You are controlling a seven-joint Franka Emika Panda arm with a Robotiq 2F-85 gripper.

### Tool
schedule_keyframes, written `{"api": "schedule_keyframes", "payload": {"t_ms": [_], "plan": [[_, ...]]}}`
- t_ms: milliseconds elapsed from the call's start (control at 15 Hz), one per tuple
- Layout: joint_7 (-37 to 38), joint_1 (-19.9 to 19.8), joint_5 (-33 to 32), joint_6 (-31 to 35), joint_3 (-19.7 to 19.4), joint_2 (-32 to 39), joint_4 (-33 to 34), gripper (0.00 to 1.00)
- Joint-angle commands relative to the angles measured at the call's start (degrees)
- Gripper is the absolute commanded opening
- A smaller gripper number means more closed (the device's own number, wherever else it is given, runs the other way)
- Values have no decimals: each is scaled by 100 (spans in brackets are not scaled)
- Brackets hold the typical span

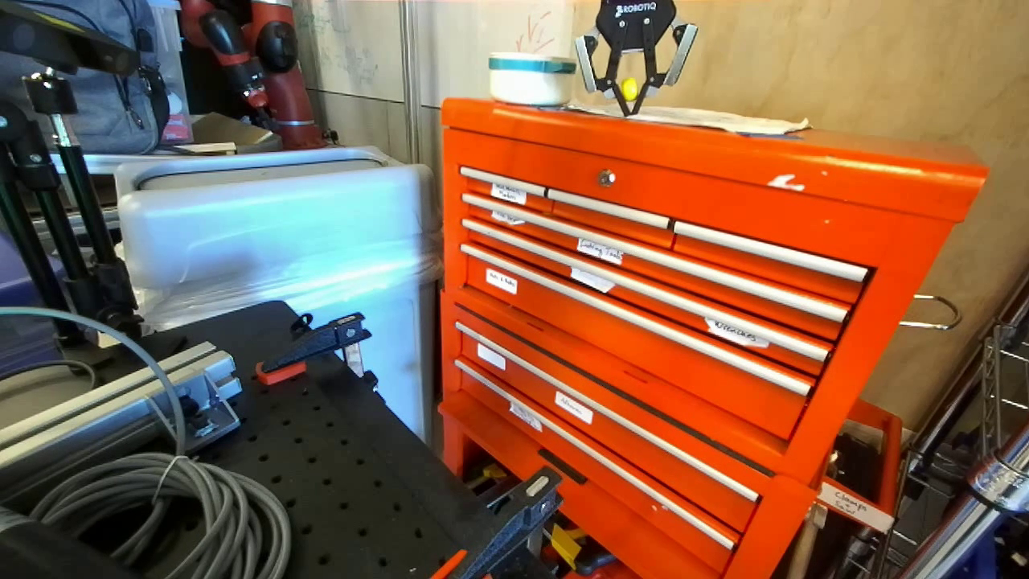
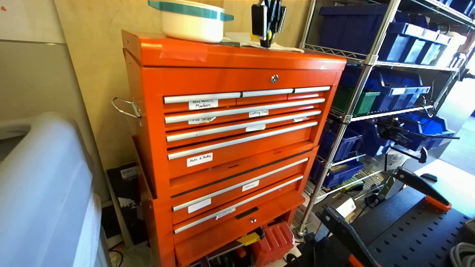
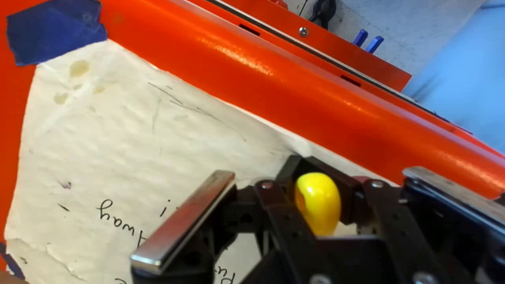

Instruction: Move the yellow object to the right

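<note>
The yellow object [image 3: 320, 201] is small, glossy and rounded. It sits between the black fingers of my gripper [image 3: 300, 165] in the wrist view, and the fingertips angle together around it. In both exterior views the gripper [image 1: 631, 108] points down over the top of the orange chest, and its side shows here [image 2: 266, 41]. The yellow object [image 1: 629, 88] shows between the fingers, with the tips meeting below it. Only a sliver of the yellow object [image 2: 269, 35] shows past a finger. The tips are at or just above the paper; I cannot tell whether they touch it.
A white paper [image 3: 130, 130] with handwriting lies on the orange chest [image 1: 868, 165], fixed by blue tape [image 3: 55, 29]. A white round container with a teal band [image 1: 530, 84] stands beside the gripper, also here [image 2: 193, 26]. The chest's front edge [image 3: 276, 85] is close. Wire shelving [image 2: 367, 59] stands beside the chest.
</note>
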Motion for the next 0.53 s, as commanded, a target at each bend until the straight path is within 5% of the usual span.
{"api": "schedule_keyframes", "payload": {"t_ms": [0, 467], "plan": [[63, 94, -186, 101, -65, 16, -5, 2], [677, -26, -656, 413, -511, -48, -7, 2]]}}
